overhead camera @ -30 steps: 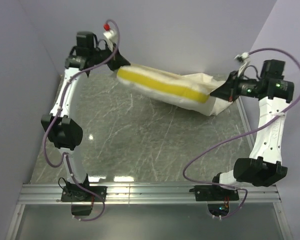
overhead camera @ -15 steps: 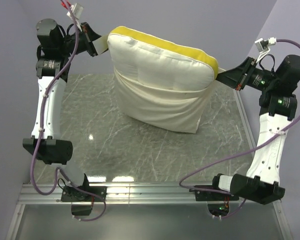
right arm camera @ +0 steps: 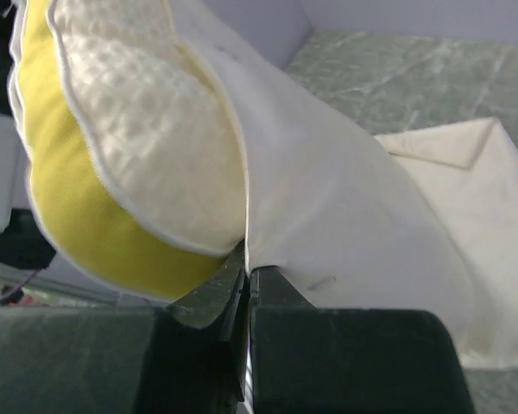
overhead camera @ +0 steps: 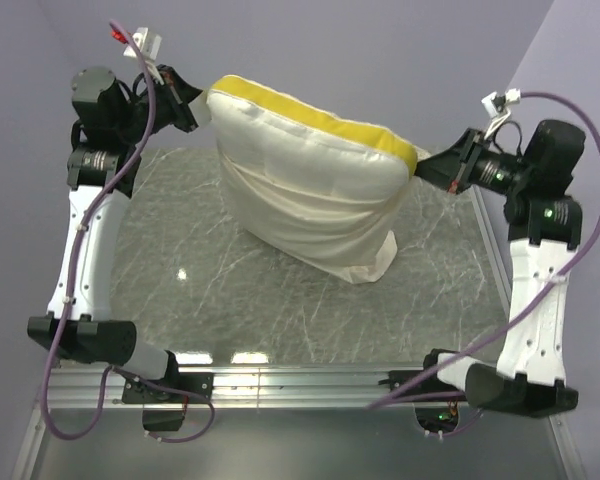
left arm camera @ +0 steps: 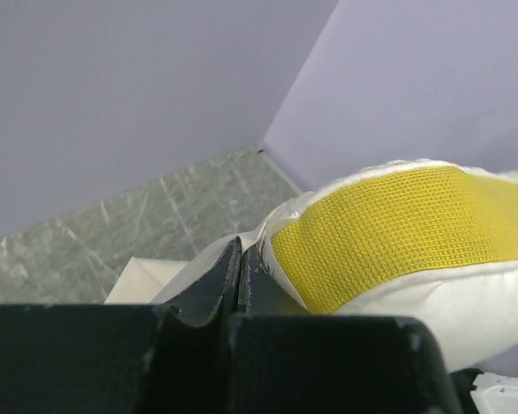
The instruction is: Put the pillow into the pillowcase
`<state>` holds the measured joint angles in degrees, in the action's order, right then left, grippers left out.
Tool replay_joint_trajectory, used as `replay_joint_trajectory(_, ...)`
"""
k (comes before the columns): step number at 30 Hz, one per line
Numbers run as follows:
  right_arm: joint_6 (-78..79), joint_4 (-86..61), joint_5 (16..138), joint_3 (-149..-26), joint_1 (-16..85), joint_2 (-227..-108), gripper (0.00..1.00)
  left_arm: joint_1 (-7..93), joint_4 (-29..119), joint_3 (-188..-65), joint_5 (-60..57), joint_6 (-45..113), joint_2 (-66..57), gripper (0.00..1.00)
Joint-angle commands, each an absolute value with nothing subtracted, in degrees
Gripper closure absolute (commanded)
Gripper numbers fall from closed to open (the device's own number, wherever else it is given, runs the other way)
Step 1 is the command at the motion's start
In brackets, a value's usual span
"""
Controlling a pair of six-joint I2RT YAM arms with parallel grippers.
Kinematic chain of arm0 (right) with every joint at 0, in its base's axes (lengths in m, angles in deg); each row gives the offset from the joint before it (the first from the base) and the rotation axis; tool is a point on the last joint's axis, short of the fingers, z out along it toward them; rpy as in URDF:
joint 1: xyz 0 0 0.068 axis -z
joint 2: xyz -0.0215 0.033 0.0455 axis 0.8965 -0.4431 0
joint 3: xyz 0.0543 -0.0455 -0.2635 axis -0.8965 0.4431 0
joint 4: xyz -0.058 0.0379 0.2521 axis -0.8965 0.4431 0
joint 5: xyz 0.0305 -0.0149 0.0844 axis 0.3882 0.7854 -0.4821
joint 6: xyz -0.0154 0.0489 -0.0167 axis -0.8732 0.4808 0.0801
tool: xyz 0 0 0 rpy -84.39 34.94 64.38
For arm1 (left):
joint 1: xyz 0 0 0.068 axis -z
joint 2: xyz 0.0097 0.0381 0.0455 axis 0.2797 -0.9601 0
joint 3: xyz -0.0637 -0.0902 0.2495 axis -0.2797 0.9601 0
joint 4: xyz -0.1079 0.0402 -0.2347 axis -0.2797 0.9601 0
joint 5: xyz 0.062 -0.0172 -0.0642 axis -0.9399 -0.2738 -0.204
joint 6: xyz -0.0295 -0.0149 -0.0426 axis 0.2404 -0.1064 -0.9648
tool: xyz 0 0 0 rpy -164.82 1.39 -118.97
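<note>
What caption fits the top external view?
Left gripper and right gripper hold up the pillowcase by its mouth, the pillow partly inside, yellow band exposed on top.

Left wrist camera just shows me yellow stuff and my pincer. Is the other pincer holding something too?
Observer: Yes, the right pincer is shut on the pillowcase edge, at the opposite end.
Operator: Is the pillow all the way in?
Observer: No. From the top, the pillow has its upper part and yellow band sticking out above it.
Operator: Is it lying on the table?
Observer: No, it hangs between the left pincer and the right one, lifted off the table. I can't tell whether the bottom corner touches.
</note>
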<state>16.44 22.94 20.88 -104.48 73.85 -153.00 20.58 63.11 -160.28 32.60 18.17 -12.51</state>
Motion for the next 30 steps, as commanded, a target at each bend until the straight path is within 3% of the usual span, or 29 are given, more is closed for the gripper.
replay_joint_trajectory(1, 11.68, 26.73, 21.51, -119.46, 79.23, -158.50, 1.00, 17.67, 64.84, -171.14, 26.89, 18.66, -16.09, 1.00)
replay_joint_trajectory(3, 23.77, 19.65, 17.01, -126.33, 88.72, -159.76, 1.00, 13.72, 65.29, -180.06, 29.87, 14.34, -20.73, 1.00)
replay_joint_trajectory(4, 28.78, 8.47, 14.38, -125.75, 91.10, -158.89, 1.00, 11.95, 66.34, -187.93, 29.80, 13.54, -22.07, 1.00)
replay_joint_trajectory(6, 36.38, 0.83, 15.57, -117.90, 93.41, -156.52, 1.00, 11.84, 64.25, -187.85, 28.40, 13.79, -21.39, 1.00)
replay_joint_trajectory(8, 27.67, 4.63, 19.94, -110.84, 89.74, -151.86, 1.00, 14.03, 62.13, -173.91, 27.70, 13.87, -17.19, 1.00)
replay_joint_trajectory(12, 9.70, 24.24, 28.93, -101.77, 76.13, -150.79, 1.00, 19.49, 62.59, -159.56, 28.29, 16.97, -14.88, 1.00)
replay_joint_trajectory(14, 5.04, 31.37, 29.30, -103.06, 74.69, -152.46, 1.00, 19.93, 63.27, -161.19, 29.18, 16.87, -15.14, 1.00)
replay_joint_trajectory(19, 2.46, 36.22, 33.42, -119.50, 75.30, -156.42, 1.00, 20.02, 70.54, -173.42, 29.01, 20.02, -18.56, 1.00)
replay_joint_trajectory(20, 2.99, 36.05, 33.60, -119.59, 75.30, -156.59, 1.00, 20.02, 71.26, -171.94, 30.23, 20.73, -18.05, 0.97)
replay_joint_trajectory(21, 2.99, 35.96, 33.95, -119.07, 75.30, -156.86, 1.00, 19.67, 70.83, -169.32, 31.72, 21.43, -17.08, 0.80)
replay_joint_trajectory(22, 3.08, 36.30, 34.47, -118.54, 75.30, -157.12, 1.00, 18.80, 69.52, -162.33, 32.69, 23.09, -15.77, 0.72)
replay_joint_trajectory(25, 3.25, 35.26, 34.74, -115.21, 75.30, -156.16, 1.00, 18.53, 71.69, -150.71, 38.40, 32.37, -10.14, 0.54)
replay_joint_trajectory(28, 3.78, 34.64, 33.26, -112.57, 75.13, -155.37, 1.00, 23.69, 77.67, -142.68, 35.28, 42.34, -3.82, 0.45)
replay_joint_trajectory(30, 4.66, 34.03, 32.55, -110.38, 74.34, -154.75, 1.00, 32.09, 76.46, -137.25, 24.43, 44.63, 1.19, 0.39)
